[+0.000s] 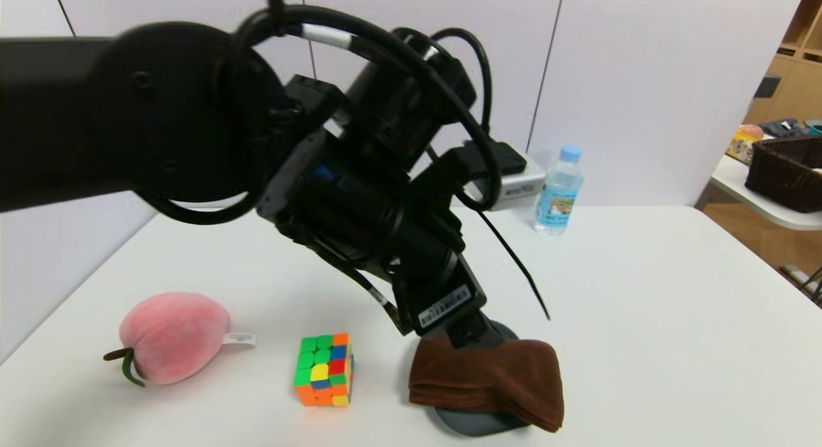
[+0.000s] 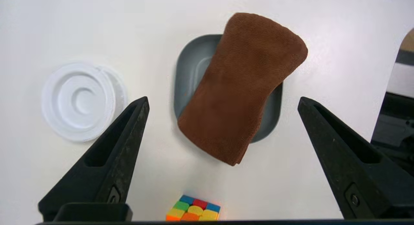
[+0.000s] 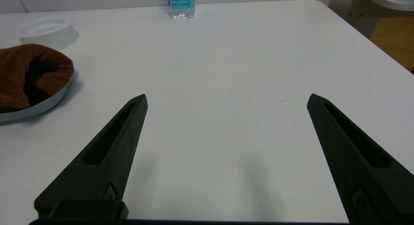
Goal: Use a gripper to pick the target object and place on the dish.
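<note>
Two black fingers of the left gripper (image 2: 223, 102) stand wide apart above the table (image 2: 323, 31), holding nothing. Beyond them the towel (image 2: 241, 86) lies diagonally across the dish (image 2: 189, 71), both ends overhanging the rim. It looks soft, light and limp, so pinching its thick middle fold would suit best. Only the wrist views show the white disc (image 2: 82, 100) beside the dish. The right gripper (image 3: 226, 100), parked aside, is also spread empty.

The left gripper (image 2: 223, 100) hangs above the table, angled downward, its black fingers (image 2: 123, 144) spread wide and holding nothing. The right gripper (image 3: 226, 99) (parked low, level) is likewise spread.
</note>
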`<act>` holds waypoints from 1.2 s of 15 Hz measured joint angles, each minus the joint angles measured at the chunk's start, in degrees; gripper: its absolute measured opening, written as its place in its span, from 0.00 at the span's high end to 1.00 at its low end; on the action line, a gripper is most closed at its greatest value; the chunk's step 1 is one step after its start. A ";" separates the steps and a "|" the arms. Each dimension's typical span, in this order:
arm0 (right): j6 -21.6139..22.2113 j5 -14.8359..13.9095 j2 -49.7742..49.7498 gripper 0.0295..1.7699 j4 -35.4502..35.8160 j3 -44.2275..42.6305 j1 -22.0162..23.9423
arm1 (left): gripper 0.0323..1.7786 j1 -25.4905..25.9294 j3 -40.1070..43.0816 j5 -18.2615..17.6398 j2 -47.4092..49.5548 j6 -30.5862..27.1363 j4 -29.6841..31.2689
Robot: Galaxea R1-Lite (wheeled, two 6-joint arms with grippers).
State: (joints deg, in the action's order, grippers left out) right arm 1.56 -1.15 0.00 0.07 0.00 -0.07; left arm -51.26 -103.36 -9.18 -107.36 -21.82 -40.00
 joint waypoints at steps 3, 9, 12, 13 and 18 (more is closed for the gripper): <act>0.00 0.00 0.00 0.03 0.00 0.00 0.00 | 0.06 4.18 8.44 1.88 7.56 3.30 9.87; 0.01 0.00 0.00 0.03 -0.02 0.00 0.00 | 0.05 17.70 23.21 3.64 22.53 8.07 30.53; 0.00 0.02 0.00 0.03 0.00 0.00 0.00 | 0.05 24.45 32.83 3.69 29.59 11.06 37.46; 0.00 0.00 0.00 0.03 -0.02 0.00 0.00 | 0.05 26.43 36.41 3.67 31.95 12.07 40.02; 0.00 0.00 0.00 0.03 -0.02 0.00 0.00 | 0.05 33.90 54.16 3.84 45.79 16.31 53.55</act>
State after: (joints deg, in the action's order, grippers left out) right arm 1.56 -1.15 0.00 0.05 0.00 -0.07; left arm -17.36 -49.20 -5.34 -61.57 -5.51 13.56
